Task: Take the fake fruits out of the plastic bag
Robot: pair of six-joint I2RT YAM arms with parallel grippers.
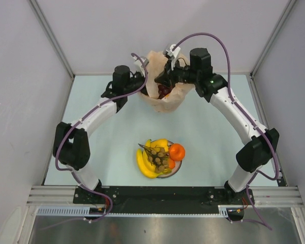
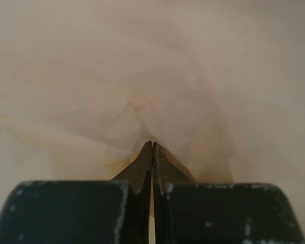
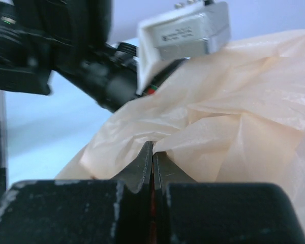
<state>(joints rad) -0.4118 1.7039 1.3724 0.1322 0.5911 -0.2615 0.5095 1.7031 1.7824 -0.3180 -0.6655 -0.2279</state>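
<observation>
Bag-emptying step, mostly done by my read. Left gripper [image 2: 152, 147] and right gripper [image 3: 152, 148] both pinch plastic bag [image 1: 165, 99] rim, fingers pressed together, bag at far table edge. Dark fruit [image 1: 163, 91] visible inside. Banana bunch [image 1: 146, 163], orange [image 1: 177, 151], brownish grapes [image 1: 159, 157] on plate [image 1: 177, 168]. Next: probably tip bag, or free one gripper to reach in. Arms crowd bag mouth.
</observation>
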